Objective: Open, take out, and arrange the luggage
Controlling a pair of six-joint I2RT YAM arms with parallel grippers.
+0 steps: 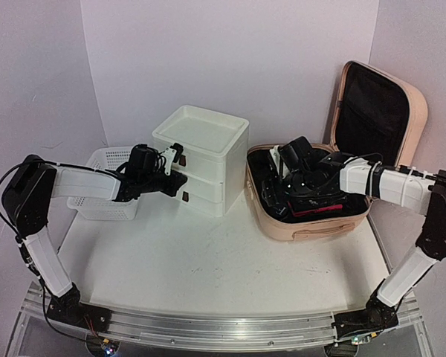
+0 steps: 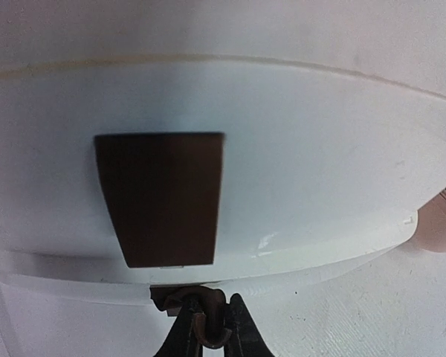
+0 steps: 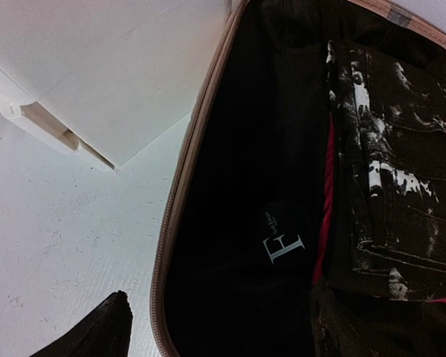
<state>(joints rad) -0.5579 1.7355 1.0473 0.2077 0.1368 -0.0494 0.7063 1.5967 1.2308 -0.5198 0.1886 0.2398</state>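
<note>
In the top view, the luggage (image 1: 312,229) is seen at the right rear of the table (image 1: 208,275). Its lid (image 1: 375,111) is raised against the wall, and dark clothing is packed in the base shell. The right arm is stretched low and leftward over that shell, with the right gripper (image 1: 297,158) hung above the clothes. The left arm is extended to the front of the white drawer box (image 1: 201,149), and the left gripper (image 1: 172,177) is held level at its brown handles. A mesh basket (image 1: 104,160) is seen behind that arm.

In the left wrist view, the fingers (image 2: 208,331) are drawn close together at a small brown tab (image 2: 169,297) below the larger handle (image 2: 163,197). Whether the tab is clamped cannot be told. If a drawer is to be opened, a straight, level pull is advised.

In the right wrist view, one finger (image 3: 97,331) is seen at the far lower left, outside the luggage rim (image 3: 186,193), with nothing held. The jaws are therefore judged to be spread. A fold of the patterned garment (image 3: 394,171) should be straddled and pinched deep, well clear of that rim.
</note>
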